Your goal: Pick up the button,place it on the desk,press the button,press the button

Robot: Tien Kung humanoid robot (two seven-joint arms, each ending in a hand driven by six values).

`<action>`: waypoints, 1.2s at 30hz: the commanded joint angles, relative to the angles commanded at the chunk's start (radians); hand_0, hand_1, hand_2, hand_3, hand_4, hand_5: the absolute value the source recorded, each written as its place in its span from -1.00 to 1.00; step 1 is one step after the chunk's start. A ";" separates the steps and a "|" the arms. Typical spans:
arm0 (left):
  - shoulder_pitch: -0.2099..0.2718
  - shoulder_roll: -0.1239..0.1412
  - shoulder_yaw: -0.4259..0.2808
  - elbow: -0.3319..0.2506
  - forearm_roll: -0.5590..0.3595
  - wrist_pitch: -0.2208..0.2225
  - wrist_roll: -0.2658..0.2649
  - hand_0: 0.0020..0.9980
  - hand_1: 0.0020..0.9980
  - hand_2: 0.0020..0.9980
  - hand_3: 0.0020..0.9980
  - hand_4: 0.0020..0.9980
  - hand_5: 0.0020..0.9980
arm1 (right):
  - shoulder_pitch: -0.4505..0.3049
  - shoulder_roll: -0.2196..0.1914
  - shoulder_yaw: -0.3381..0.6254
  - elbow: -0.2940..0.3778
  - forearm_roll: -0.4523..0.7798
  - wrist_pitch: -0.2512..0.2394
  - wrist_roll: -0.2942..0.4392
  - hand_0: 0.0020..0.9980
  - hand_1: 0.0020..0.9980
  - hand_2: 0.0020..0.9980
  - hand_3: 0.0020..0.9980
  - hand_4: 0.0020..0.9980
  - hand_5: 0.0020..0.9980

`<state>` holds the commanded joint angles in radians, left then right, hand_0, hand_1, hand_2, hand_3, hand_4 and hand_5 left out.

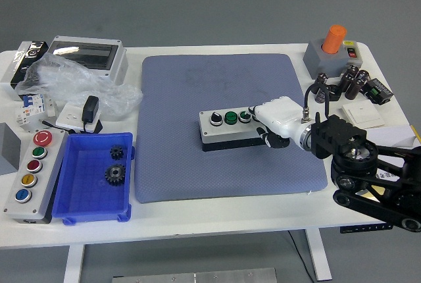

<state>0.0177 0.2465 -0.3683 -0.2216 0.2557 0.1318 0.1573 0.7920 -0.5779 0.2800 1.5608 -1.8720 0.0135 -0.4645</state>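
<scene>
A grey button box lies on the blue mat near the middle of the table. On its top I see a black selector knob and two green buttons. My right hand, white-backed, comes in from the right and rests over the box's right end. It covers whatever sits there. Its dark fingers curl down past the box's front corner and hold nothing. The left arm is out of sight.
A blue bin with two black gears and a grey panel of coloured buttons stand at the front left. Behind them are a plastic bag and a grey enclosure. An orange-topped box, capacitors and a white plate crowd the right.
</scene>
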 joint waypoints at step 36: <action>0.009 -0.006 0.005 0.003 -0.010 0.000 0.000 0.33 0.39 0.22 0.27 0.25 -0.34 | -0.134 -0.009 0.341 -0.005 0.165 -0.156 0.237 0.68 0.62 0.74 0.93 1.00 0.03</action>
<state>0.0262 0.2408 -0.3637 -0.2189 0.2460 0.1318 0.1575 0.6577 -0.5866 0.6214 1.5558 -1.7073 -0.1426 -0.2275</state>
